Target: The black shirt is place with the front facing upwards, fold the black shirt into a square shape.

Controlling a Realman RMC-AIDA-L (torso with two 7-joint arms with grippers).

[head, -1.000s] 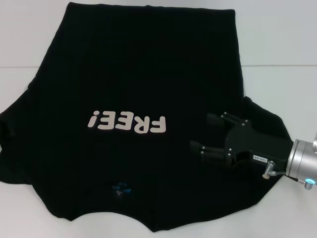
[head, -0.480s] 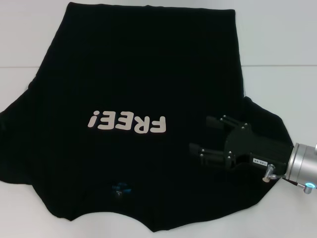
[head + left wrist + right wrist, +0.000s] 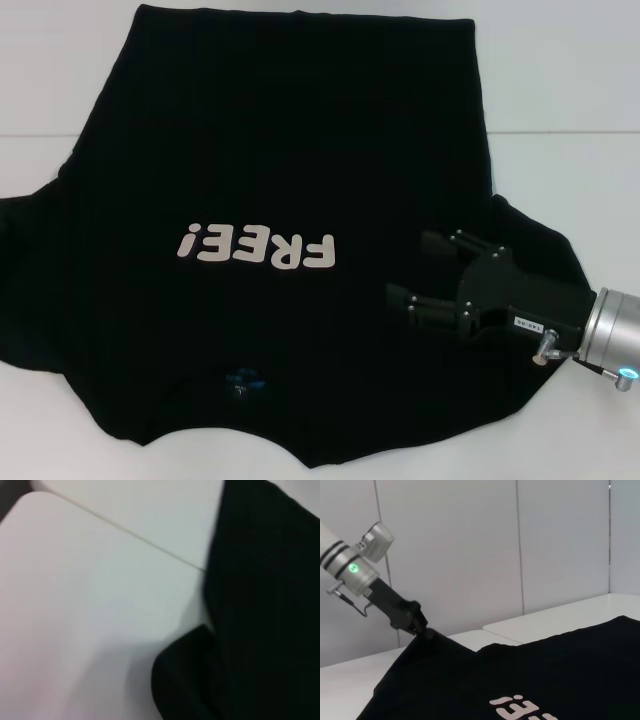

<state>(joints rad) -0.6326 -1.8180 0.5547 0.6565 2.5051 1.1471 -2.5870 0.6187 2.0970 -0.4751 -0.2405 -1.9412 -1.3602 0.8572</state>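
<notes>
black shirt [image 3: 290, 180] spread on table [image 3: 560, 90]; right gripper [image 3: 412, 270] over shirt's right part; left gripper [image 3: 422, 630] at left sleeve edge.

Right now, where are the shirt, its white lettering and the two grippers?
black shirt [image 3: 300, 130]: head view, plain back part.
white lettering [image 3: 256, 246]: head view, middle letters.
right gripper [image 3: 412, 272]: head view, between fingertips.
left gripper [image 3: 422, 630]: right wrist view, tip at shirt's edge.

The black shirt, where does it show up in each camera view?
Head view: black shirt fills the middle, right gripper over its sleeve.
Left wrist view: shirt's edge beside bare table.
Right wrist view: low foreground.
Shared landmark: white lettering.
</notes>
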